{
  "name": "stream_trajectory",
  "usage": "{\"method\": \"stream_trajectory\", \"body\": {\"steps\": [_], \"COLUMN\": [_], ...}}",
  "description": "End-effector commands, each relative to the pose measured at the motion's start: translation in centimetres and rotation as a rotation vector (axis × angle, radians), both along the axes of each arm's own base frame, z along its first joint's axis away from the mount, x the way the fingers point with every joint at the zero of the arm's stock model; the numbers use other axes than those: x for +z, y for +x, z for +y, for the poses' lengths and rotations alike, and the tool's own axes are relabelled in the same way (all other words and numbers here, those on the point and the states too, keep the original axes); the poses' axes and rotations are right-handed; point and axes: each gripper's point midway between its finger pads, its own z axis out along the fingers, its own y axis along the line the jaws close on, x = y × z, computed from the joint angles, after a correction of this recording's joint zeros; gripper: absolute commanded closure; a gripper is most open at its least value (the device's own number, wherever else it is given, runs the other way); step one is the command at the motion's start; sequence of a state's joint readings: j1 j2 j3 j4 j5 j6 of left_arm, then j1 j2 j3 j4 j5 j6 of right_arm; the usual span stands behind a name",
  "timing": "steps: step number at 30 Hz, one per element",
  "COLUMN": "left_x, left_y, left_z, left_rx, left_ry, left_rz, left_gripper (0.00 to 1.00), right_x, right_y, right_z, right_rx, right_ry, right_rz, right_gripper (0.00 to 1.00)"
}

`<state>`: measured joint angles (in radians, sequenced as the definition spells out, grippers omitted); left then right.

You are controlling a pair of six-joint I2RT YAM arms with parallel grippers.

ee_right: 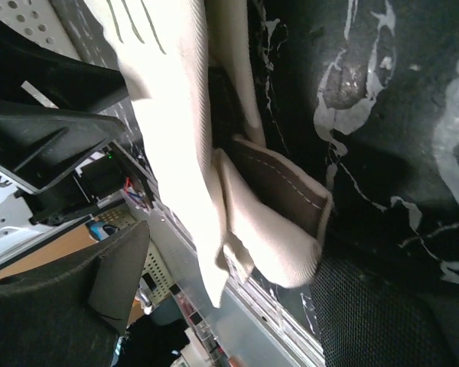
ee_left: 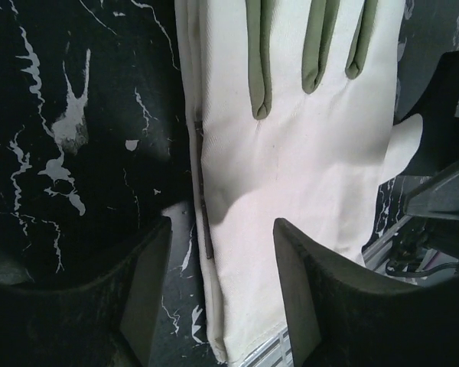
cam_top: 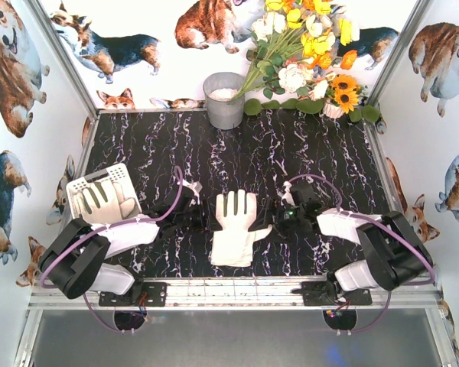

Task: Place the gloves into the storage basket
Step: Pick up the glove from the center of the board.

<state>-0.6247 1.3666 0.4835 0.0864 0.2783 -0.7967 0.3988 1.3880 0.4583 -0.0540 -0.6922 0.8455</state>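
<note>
Left fingers (ee_left: 145,294) spread apart, nothing pinched: the left gripper (ee_left: 222,229) stands released, its two dark pads straddling the left edge of the loose gloves (ee_left: 291,153), one pad over bare marble, the other over cream cloth. Palm side up there, grey-green finger patches pointing toward the far edge, thumb sticking out on the right. Over to the other side: right fingers (ee_right: 367,313) gape wide too. The right gripper (ee_right: 237,256) grips nothing, and the thumb and folded edge of the gloves lie in the gap between the pads. A brown-patched layer shows under the cream one, so more than one glove is stacked there. From above, the two grippers flank that stack, the left one just beside its left edge, the right one just beside its thumb side. The stack lies on the table (cam_top: 161,145) midway between the left and right edges, cuffs close to the near edge and its metal rail (cam_top: 237,287). The storage basket (cam_top: 99,171) sits by the left edge toward the near left corner, well apart from the stack, with a stowed glove (cam_top: 105,197) lying inside, dark finger stripes showing. At the far edge, a grey bucket (cam_top: 224,103) in the middle and flowers (cam_top: 306,53) toward the far right corner
</note>
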Motion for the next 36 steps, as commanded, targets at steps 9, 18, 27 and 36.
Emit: {"method": "stream_trajectory", "body": {"steps": [9, 18, 27, 36], "left_x": [-1.3, -1.7, -1.2, 1.2], "left_y": [-0.2, -0.6, -0.5, 0.5], "left_z": [0.2, 0.4, -0.1, 0.5], "left_rx": [0.022, 0.020, 0.008, 0.027], "left_ry": [-0.027, -0.023, -0.055, -0.115], "left_rz": [0.031, 0.044, 0.030, -0.031], "left_gripper": [0.71, 0.82, 0.87, 0.79], "right_x": [-2.1, -2.4, -1.5, 1.8], "right_y": [0.7, 0.6, 0.9, 1.7], "right_z": [1.5, 2.8, 3.8, 4.5], "right_rx": [0.011, 0.056, 0.087, 0.146], "right_ry": [0.032, 0.046, 0.099, 0.167], "right_rz": [-0.002, 0.005, -0.033, -0.143], "right_gripper": [0.30, 0.43, 0.63, 1.00]}}
